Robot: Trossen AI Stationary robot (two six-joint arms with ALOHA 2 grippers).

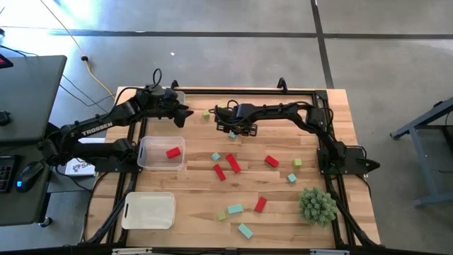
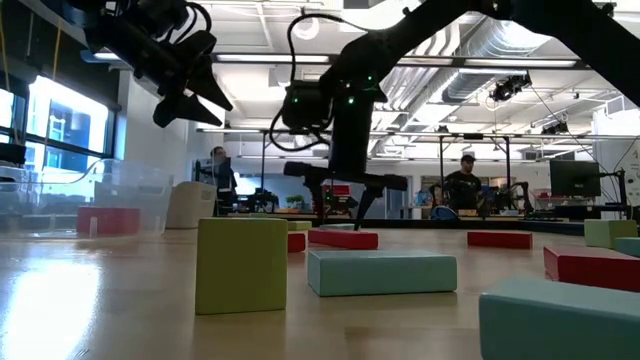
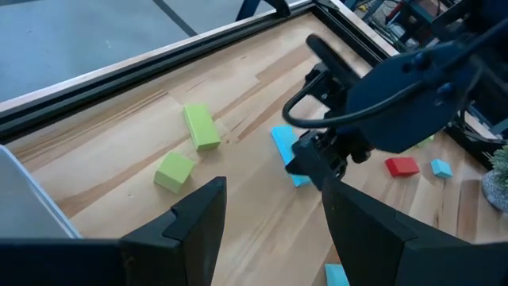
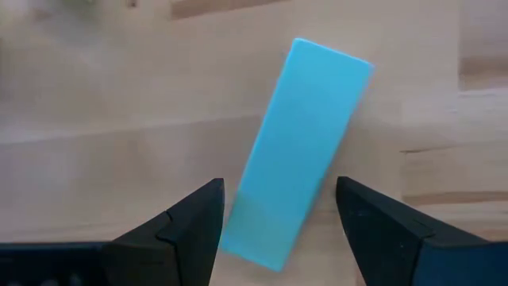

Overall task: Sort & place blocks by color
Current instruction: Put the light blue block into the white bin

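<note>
My right gripper is open at the far middle of the table, pointing down over a teal bar that lies flat on the wood. Its fingers stand on either side of one end of the bar, not visibly touching it. My left gripper is open and raised over the far left of the table, next to two yellow-green blocks. Red, teal and yellow-green blocks lie scattered over the middle and near part of the table. One red block lies in a clear bin.
A white bin sits at the near left corner. A spiky green plant ball stands at the near right. A black frame runs round the table's edges. In the low view, people stand in the room behind.
</note>
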